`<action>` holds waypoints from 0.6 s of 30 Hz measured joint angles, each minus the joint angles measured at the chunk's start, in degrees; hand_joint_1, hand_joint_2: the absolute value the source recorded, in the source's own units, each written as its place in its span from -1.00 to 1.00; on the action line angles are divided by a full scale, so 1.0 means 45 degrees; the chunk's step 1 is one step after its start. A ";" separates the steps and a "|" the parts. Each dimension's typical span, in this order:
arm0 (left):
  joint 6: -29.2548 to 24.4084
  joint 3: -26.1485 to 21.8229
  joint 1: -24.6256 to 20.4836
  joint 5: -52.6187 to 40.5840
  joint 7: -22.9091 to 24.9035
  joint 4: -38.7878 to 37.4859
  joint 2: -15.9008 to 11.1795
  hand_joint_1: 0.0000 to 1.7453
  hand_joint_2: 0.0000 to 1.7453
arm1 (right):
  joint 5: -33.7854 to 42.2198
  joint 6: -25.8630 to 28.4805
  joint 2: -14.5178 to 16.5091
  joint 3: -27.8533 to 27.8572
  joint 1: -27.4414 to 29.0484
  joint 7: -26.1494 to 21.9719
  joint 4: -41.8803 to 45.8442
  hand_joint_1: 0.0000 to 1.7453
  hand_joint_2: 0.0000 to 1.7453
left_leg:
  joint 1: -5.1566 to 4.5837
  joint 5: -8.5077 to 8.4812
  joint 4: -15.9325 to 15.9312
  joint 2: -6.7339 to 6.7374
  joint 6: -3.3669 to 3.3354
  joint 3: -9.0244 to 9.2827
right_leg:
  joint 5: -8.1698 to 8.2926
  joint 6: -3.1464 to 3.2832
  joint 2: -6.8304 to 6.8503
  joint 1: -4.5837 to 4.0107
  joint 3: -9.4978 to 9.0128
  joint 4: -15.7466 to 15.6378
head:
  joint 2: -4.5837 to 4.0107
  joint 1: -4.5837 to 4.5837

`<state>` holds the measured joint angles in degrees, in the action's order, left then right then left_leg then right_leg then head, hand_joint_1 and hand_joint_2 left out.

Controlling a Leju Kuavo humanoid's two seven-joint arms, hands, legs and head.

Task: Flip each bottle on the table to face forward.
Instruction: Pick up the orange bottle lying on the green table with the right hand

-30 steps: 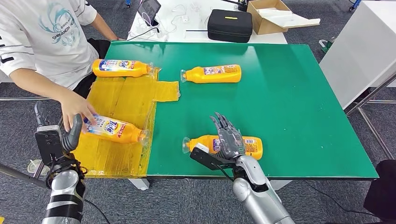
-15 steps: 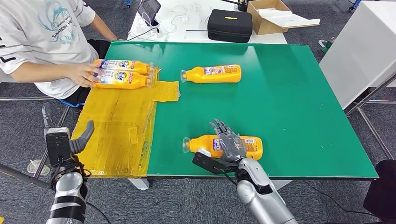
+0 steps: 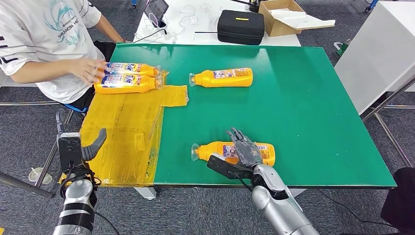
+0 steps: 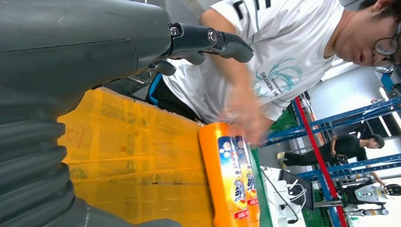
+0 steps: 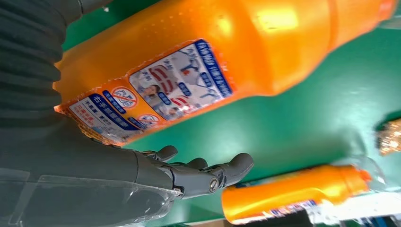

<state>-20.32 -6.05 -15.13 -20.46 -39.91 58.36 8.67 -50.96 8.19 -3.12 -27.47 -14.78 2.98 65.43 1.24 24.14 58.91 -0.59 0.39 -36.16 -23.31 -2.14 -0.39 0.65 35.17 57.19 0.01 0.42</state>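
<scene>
Orange bottle (image 3: pixel 234 152) at 6 o'clock on the desk (image 3: pixel 303 103) lies unturned under the right hand (image 3: pixel 246 152), fingers spread, grasping nothing yet.

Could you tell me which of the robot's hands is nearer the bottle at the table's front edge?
Right. The right hand reaches over that bottle; the left hand hangs off the table's left side.

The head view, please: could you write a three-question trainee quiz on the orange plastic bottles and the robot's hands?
1. How many orange plastic bottles lie on the table?
2. True or false: the right hand is over the nearest orange bottle.
3. What lies under the two side-by-side bottles? A) green mat B) yellow plastic sheet C) black case

Key: 1) four; 2) true; 3) B
</scene>
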 joint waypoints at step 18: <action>0.0012 0.0004 -0.0009 0.0015 0.0033 -0.0305 0.0006 -1.00 1.00 | -0.0319 -0.0638 -0.0644 0.0015 -0.0217 0.0505 -0.0301 -1.00 1.00 | -0.0001 -0.0001 0.0001 0.0000 -0.0002 0.0003 | 0.0004 -0.0002 0.0000 0.0001 -0.0004 -0.0001 | 0.0000 0.0000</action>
<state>-20.26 -6.04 -15.17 -20.39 -39.76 56.99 8.70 -52.40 5.32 -6.02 -27.41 -15.76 5.25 64.08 1.23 24.13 58.92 -0.59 0.38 -36.14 -23.29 -2.15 -0.39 0.66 35.16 57.18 0.01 0.42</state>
